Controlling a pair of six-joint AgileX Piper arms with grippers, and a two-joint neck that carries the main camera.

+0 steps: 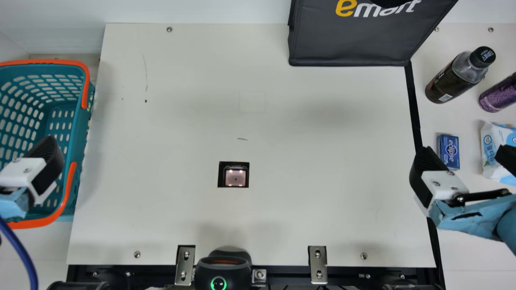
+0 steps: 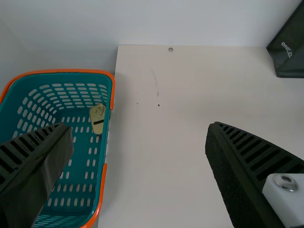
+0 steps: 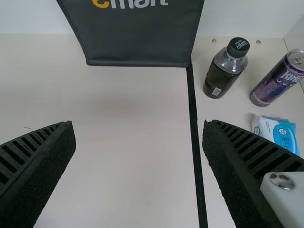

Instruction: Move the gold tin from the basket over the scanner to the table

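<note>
Both pairs of jaws wide, basket walls (image 1: pixel 80 129) around gold tin (image 2: pixel 97 119), bottle (image 1: pixel 458 77) near purple can (image 1: pixel 500 93)

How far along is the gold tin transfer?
Done: no step that I can see; the gold tin lies in the basket.
In hand: nothing. The left claw is open and empty at the basket; the right claw is open and empty too.
To go: grasp, lift out, pass over the scanner, set on the table.
</note>
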